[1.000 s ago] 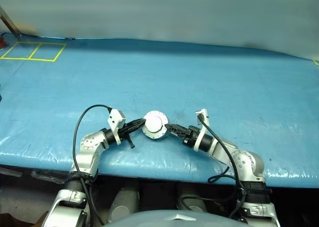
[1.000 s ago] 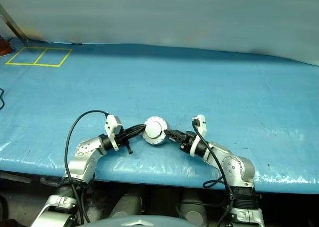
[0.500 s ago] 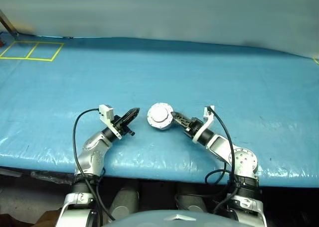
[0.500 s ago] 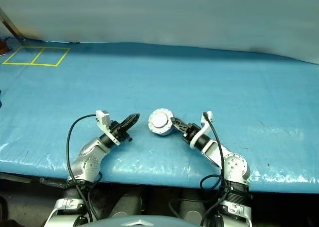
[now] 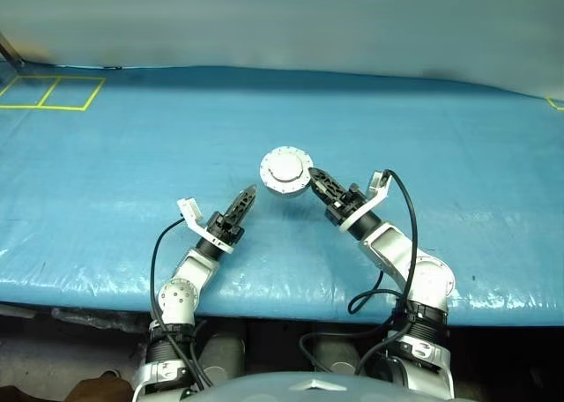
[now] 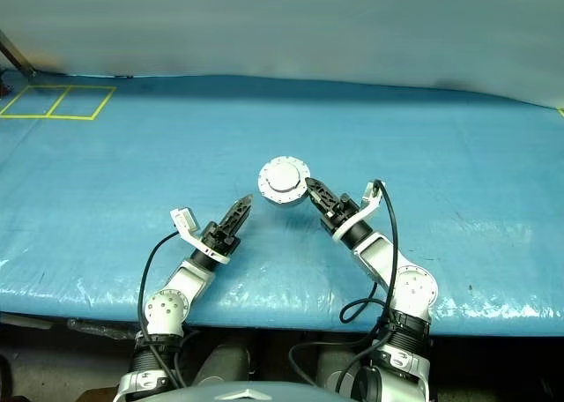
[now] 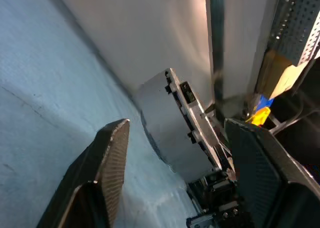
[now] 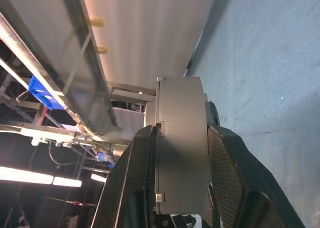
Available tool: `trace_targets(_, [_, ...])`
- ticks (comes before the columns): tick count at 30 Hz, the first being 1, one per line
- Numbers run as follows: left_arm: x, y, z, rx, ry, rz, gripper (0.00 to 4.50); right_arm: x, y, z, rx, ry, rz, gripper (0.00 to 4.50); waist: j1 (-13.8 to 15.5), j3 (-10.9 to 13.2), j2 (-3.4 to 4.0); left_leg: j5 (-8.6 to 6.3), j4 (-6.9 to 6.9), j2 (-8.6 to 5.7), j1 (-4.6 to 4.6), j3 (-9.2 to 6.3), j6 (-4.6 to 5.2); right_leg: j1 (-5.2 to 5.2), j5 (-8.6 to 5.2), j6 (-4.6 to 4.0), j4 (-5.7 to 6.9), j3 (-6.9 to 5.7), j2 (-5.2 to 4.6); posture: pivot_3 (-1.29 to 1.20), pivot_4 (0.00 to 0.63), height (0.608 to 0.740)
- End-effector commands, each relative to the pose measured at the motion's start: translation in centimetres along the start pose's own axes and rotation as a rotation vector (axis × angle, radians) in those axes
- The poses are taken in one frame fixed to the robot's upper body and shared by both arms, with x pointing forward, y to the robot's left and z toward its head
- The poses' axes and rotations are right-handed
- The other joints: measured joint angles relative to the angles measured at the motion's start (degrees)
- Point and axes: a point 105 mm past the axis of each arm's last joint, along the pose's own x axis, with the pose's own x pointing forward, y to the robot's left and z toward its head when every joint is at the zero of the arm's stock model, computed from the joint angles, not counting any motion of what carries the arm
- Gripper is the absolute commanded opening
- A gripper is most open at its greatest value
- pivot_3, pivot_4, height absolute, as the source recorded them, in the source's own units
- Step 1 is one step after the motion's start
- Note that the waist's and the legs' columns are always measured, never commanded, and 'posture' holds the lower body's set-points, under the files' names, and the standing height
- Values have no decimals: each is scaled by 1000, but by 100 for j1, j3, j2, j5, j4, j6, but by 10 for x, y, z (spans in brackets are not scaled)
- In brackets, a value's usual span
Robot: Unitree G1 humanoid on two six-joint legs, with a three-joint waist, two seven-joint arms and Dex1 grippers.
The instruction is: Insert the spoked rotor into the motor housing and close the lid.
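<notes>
My right claw (image 5: 315,178) is clamped on the rim of the motor housing (image 5: 285,170), holding it roughly flat above the blue surface (image 5: 423,146) with its lid (image 8: 181,138) closed, plain silver face toward me. My left claw (image 5: 244,201) is empty, its 2 fingers (image 7: 107,173) spread apart, just left of the housing.

Pale silver lid (image 5: 286,170), blue tablecloth (image 5: 423,146), yellow taped squares (image 5: 51,93), black end effector fingers (image 7: 107,163)
</notes>
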Motion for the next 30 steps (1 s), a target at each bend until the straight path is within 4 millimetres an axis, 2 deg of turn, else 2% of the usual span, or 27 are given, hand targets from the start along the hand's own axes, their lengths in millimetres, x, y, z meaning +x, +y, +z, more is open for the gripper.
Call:
trace_targets(1, [11, -24, -2, -149, -12, -119, 4476, 7, 36, 0, -28, 10, 150, 1249, -1, 0, 0, 0, 0, -1, -2, 0, 0, 0, 0, 0, -2, 0, -1, 0, 150, 740])
trace_targets(6, [14, -30, -10, -216, 40, -149, 4476, 6, 39, -6, -35, 36, 159, 1249, 0, 0, 0, 0, 0, 0, -1, 0, 0, -1, -8, -14, -1, 0, 2, 0, 150, 740])
trace_targets(11, [20, -34, -8, -239, 41, -180, 4476, 4, 41, -17, -49, 80, 168, 1249, 4, 0, 0, 0, 0, 0, -2, 2, 0, -1, -11, -21, -2, 2, 1, 0, 150, 740])
trace_targets(19, [36, -32, -10, -231, 74, -187, 4476, 3, 52, -37, -79, 158, 221, 1249, 9, 1, 0, 0, 2, 0, -2, 3, 0, -1, -16, -29, -3, 2, 1, 0, 150, 740])
trace_targets(25, [38, -34, -15, -189, 100, -216, 4476, 3, 52, -41, -85, 165, 216, 1249, 11, 1, -1, 0, 0, 0, -3, 3, 0, -1, -17, -31, -4, 2, 1, 0, 150, 740])
trace_targets(30, [33, -28, -11, -184, 63, -189, 2878, 4, 49, -37, -116, 144, 190, 1249, 6, 2, -2, 0, 1, 1, -2, 3, 0, -1, -18, -32, -4, 2, 1, 0, 150, 740])
